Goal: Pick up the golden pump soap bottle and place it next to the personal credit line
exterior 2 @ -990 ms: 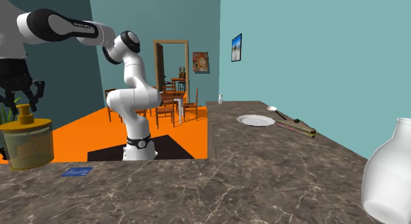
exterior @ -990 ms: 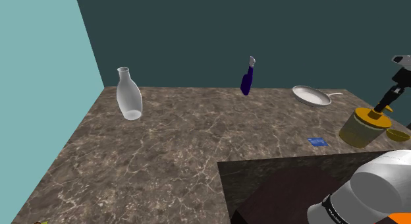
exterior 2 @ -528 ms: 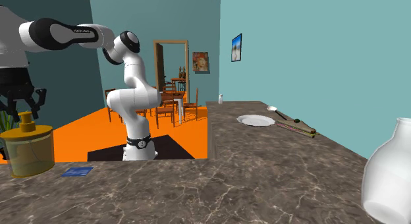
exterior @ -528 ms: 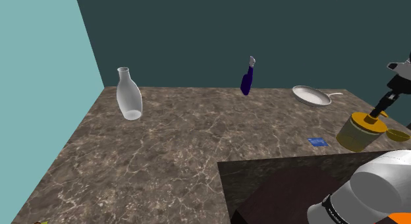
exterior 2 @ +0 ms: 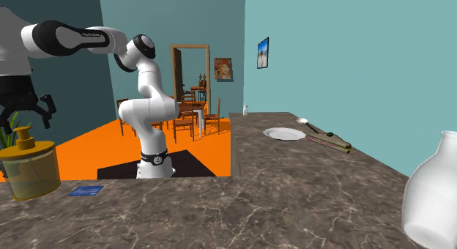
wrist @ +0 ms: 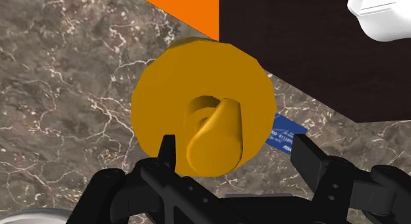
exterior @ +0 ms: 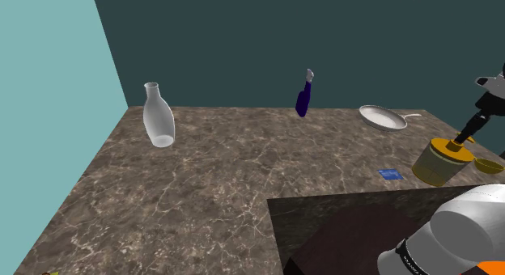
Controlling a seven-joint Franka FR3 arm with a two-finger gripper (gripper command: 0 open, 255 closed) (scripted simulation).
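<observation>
Close to the counter edge, golden soap bottle under spread fingers.

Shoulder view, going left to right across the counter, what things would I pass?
vase → blue bottle → blue card → soap bottle → yellow bowl

Marble counter with a grey pan near the back wall. Left of the pan in the shoulder view, a dark blue bottle; well beyond it, a pale vase. Right of the pan and nearer, a small yellow bowl.
</observation>
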